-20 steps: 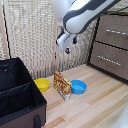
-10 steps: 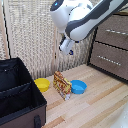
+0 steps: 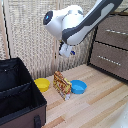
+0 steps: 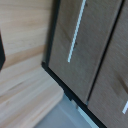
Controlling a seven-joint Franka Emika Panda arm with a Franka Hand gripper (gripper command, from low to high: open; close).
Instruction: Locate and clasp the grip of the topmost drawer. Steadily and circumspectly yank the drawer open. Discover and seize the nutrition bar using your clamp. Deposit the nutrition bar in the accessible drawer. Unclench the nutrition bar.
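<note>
i am steering the white arm high above the wooden table top, in the first step, reaching for the handle. the dark cabinet [image 3: 111, 42] is standing at the exterior view's right, its topmost drawer [image 3: 116, 31] shut. the nutrition bar [image 3: 62, 83] is waiting between a yellow bowl [image 3: 42, 84] and a blue bowl [image 3: 78, 87]. the clamp [image 3: 65, 50] is hanging well short of the cabinet; it looks empty, though blur is hiding its gape. next i am needing to line the fingers up around the silver handle [image 4: 76, 31].
</note>
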